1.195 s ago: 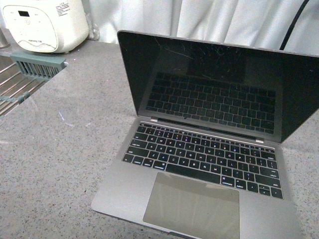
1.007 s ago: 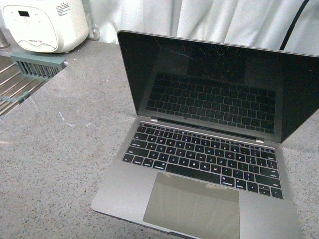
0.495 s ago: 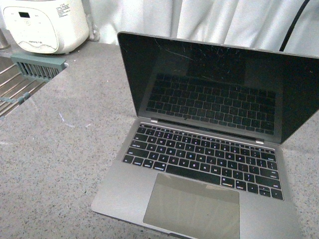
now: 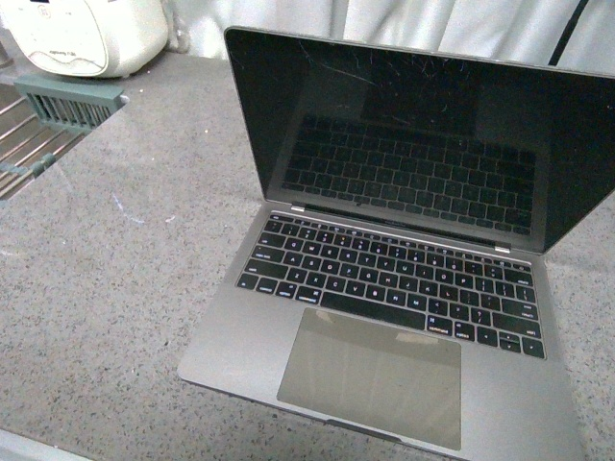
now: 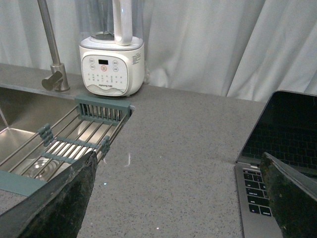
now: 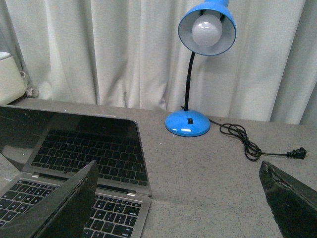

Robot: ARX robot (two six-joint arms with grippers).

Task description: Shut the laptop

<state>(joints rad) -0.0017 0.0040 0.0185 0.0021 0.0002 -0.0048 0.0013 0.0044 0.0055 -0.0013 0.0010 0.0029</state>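
Observation:
The laptop (image 4: 384, 288) stands open on the grey speckled counter (image 4: 106, 288). It is space-grey metal with black keys, a large trackpad and a scratched glossy black screen (image 4: 423, 144) tilted back. Its left edge shows in the left wrist view (image 5: 267, 163) and its right edge in the right wrist view (image 6: 74, 163). My left gripper (image 5: 178, 198) is open, above bare counter to the left of the laptop. My right gripper (image 6: 178, 198) is open, above the counter by the laptop's right edge. Neither gripper shows in the front view.
A white appliance (image 5: 112, 67) stands at the back left beside a tap (image 5: 52, 54). A sink with a wire rack (image 5: 64, 141) lies left of the laptop. A blue desk lamp (image 6: 198, 74) and its black cord (image 6: 247, 141) stand right of the laptop. White curtains hang behind.
The front view has shifted: the laptop, appliance and rack now sit slightly higher in the picture, and the counter's near edge shows at the lower left. The laptop's lid angle looks unchanged.

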